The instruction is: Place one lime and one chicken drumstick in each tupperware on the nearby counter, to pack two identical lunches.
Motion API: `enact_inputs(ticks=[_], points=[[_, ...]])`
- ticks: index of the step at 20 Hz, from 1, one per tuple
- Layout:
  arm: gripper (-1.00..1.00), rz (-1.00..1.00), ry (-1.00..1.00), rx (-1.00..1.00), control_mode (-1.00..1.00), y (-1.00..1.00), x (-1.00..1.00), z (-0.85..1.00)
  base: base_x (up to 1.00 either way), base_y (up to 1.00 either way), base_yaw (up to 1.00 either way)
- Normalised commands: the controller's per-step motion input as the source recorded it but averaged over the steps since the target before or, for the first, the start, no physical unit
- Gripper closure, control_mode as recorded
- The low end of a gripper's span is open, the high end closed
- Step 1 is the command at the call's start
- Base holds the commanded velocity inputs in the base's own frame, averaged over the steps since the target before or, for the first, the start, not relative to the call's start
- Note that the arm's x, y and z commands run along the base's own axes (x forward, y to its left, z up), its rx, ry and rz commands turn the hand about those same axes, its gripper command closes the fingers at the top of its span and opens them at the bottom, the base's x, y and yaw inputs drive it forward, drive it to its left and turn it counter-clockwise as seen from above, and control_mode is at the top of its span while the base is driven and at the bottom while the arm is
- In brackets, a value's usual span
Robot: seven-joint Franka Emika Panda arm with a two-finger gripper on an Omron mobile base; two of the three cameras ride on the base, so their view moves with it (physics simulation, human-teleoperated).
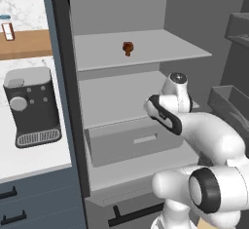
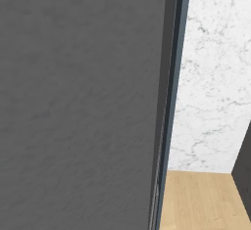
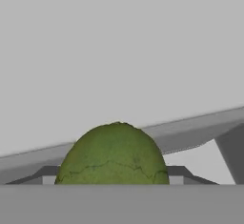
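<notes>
Between the hand's fingertips [image 3: 112, 182], a green lime [image 3: 113, 154], pinched close, grey fridge shelf [image 3: 119, 51] behind.

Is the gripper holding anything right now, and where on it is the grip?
A lime sits right at the gripper's mouth in the hand view, apparently between the fingers at its sides; the contact itself is hidden.

A small orange-brown chicken drumstick [image 1: 128, 48] lies alone on the pale grey upper shelf [image 1: 160, 47] of the open dark cabinet, toward its back. To the left, the plain white counter [image 1: 29, 157] carries a dark grey boxy coffee machine [image 1: 31, 106] over blue-grey drawers [image 1: 34, 206].
</notes>
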Motion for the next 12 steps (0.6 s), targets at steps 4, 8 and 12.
enact_inputs(ticks=[4,8,12], points=[[1.0,0.0,0.0,0.01,-1.0,0.01,-1.0,0.74,0.0,0.0,0.0],[1.0,0.02,0.0,0.0,-1.0,0.06,-1.0,0.73,0.0,0.0,0.0],[1.0,0.04,-0.02,0.0,-1.0,0.13,-1.0,0.65,0.0,0.0,0.0]])
